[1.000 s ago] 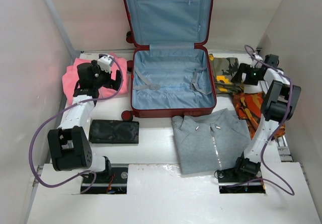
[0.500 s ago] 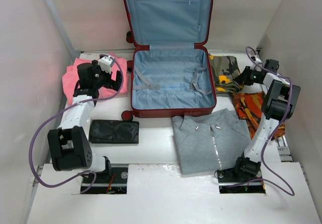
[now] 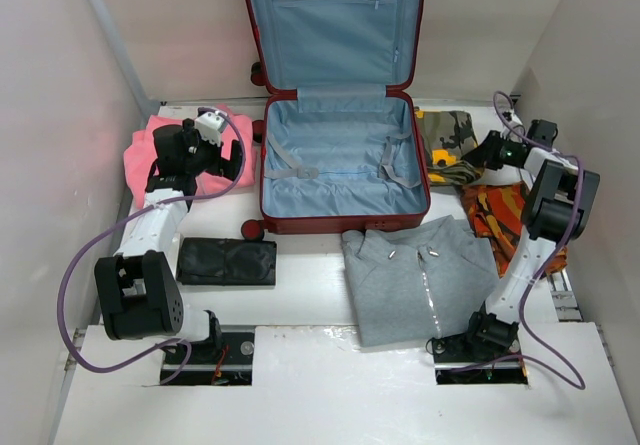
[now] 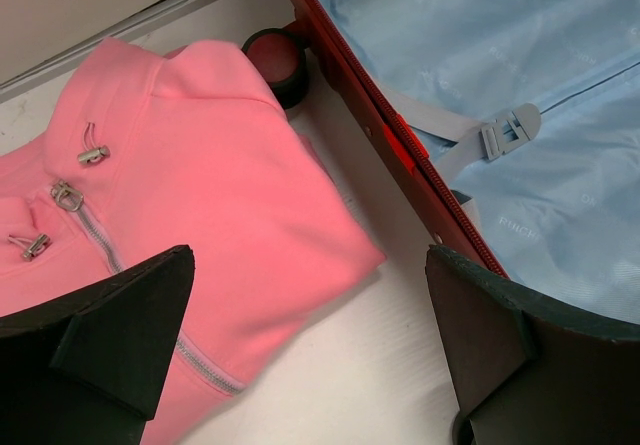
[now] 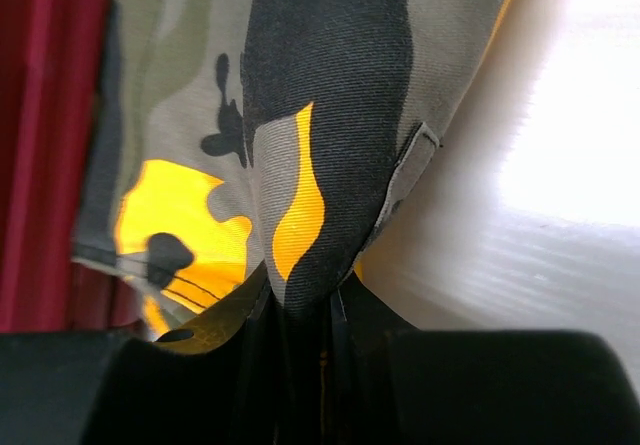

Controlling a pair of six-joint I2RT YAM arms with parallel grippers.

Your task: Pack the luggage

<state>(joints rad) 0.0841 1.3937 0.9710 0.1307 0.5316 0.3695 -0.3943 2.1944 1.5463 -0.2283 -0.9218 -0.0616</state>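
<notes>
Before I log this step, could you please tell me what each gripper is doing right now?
Left gripper: open, holding nothing.
Right gripper: closed on the camouflage garment.

Right hand [image 5: 300, 310] now tight on camouflage garment [image 5: 330, 85] fold.

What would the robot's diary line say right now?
right gripper: shut on camouflage garment | left gripper: open above pink jacket edge | luggage: open, nothing inside yet
</notes>
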